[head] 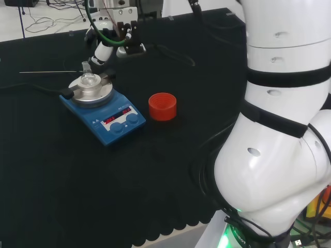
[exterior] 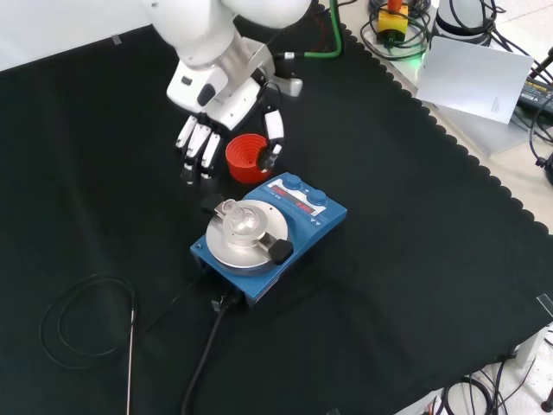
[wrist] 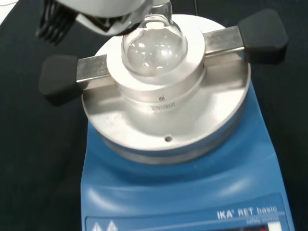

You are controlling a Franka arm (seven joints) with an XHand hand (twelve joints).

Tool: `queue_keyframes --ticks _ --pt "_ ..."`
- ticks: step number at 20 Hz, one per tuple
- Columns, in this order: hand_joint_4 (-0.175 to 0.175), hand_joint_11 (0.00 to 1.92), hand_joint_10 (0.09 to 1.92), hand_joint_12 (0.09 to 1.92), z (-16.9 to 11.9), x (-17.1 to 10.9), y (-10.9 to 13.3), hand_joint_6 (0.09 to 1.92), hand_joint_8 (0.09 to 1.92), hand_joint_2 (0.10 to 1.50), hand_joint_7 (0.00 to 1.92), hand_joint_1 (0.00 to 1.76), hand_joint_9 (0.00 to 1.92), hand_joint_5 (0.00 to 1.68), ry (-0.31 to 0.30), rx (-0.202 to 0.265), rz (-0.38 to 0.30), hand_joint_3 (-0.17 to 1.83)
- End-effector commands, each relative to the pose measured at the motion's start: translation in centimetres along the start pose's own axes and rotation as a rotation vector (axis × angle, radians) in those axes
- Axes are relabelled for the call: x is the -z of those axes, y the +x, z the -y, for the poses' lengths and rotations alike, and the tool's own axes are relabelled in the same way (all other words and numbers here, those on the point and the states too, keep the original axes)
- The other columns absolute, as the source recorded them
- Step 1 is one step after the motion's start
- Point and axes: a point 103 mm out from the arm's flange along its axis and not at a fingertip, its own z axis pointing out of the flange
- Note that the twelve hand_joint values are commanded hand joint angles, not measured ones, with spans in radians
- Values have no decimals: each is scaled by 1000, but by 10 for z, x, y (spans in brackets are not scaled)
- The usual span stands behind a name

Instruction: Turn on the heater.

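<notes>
Above the cloth, relaxed robot hand (exterior: 212,130)

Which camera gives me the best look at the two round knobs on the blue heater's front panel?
The head view: the two round blue knobs on the blue hotplate heater face the camera, unobstructed below the red display. The front view shows the knobs from behind, beside the hand. In the wrist view the panel's top edge shows, no knobs.
</notes>
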Motion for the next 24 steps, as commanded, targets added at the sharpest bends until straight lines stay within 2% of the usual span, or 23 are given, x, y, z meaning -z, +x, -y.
queue_keyframes --ticks 1,3,8,15,17,20,24 --pt "-15 184 677 1397 55 7 -4 338 630 614 93 869 389 390 -52 -53 -16 648" --pt "-15 186 679 1397 69 4 -2 334 633 615 102 865 394 392 -79 -50 -22 648" --pt "-18 257 676 1377 99 -2 -1 314 659 622 195 865 495 410 -83 -72 -30 643" --pt "-22 438 608 1318 139 -19 2 275 704 639 466 891 755 450 -71 -111 -35 648" --pt "-26 580 573 1285 151 -28 3 301 716 640 598 908 864 487 -96 -106 -43 663" --pt "-34 820 506 1207 161 -41 4 371 716 636 758 939 1021 533 -52 -131 -63 691" --pt "-39 885 484 1174 171 -57 7 386 735 631 864 951 1127 491 -29 -149 -79 708"
